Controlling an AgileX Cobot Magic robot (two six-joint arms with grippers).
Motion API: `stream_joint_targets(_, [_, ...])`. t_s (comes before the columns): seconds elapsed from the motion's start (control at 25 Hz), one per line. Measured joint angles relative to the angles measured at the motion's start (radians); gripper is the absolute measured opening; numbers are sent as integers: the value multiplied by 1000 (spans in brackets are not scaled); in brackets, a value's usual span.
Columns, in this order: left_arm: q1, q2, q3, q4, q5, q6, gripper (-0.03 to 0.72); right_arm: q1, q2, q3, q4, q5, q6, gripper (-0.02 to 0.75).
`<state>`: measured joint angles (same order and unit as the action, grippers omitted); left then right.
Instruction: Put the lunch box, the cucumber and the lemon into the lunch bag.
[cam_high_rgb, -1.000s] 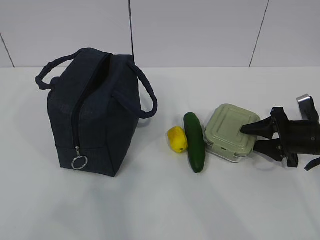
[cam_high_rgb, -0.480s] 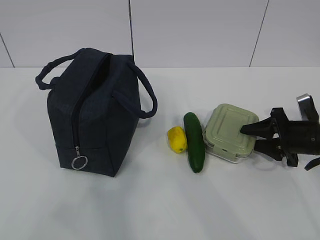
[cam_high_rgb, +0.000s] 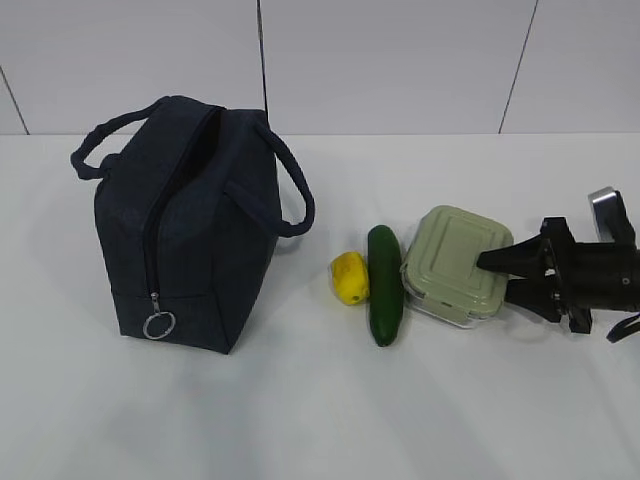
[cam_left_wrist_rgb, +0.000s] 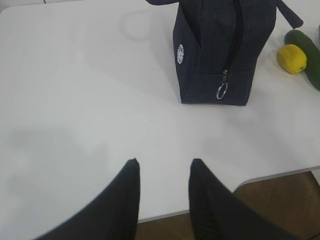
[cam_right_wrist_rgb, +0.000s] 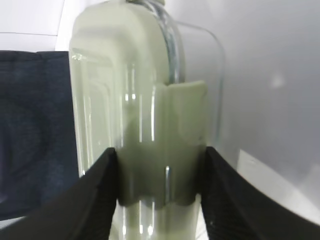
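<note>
Green cucumber (cam_high_rgb: 385, 285) lengthwise toward camera, right tool (cam_high_rgb: 497, 277) seemingly clamping lunch box (cam_high_rgb: 455, 262).

The lunch bag (cam_high_rgb: 190, 225) is matt navy woven cloth, its zipper ending in a shiny metal ring pull (cam_high_rgb: 159, 325). At three o'clock from it, the lemon (cam_high_rgb: 350, 277) has dimpled yellow skin; the cucumber (cam_high_rgb: 385, 284) is smooth, faintly glossy. The lunch box (cam_high_rgb: 459, 262) has a satin sage plastic lid over clear, reflective walls. The table (cam_high_rgb: 300, 410) is smooth matt white.
</note>
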<state>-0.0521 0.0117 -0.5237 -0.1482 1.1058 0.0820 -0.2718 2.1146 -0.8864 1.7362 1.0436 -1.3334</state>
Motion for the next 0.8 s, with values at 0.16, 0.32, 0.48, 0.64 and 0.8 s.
stream_joint_targets(0.16, [0, 0, 0, 0, 0, 0, 239, 0, 0, 0, -7, 19, -14, 363])
stream_joint_targets(0.32, [0, 0, 0, 0, 0, 0, 239, 0, 0, 0, -19, 20, -25, 363])
stream_joint_targets(0.48, [0, 0, 0, 0, 0, 0, 239, 0, 0, 0, -19, 20, -26, 363])
stream_joint_targets(0.64, [0, 0, 0, 0, 0, 0, 239, 0, 0, 0, -19, 30, -26, 363])
stream_joint_targets(0.8, [0, 0, 0, 0, 0, 0, 239, 0, 0, 0, -20, 43, -26, 363])
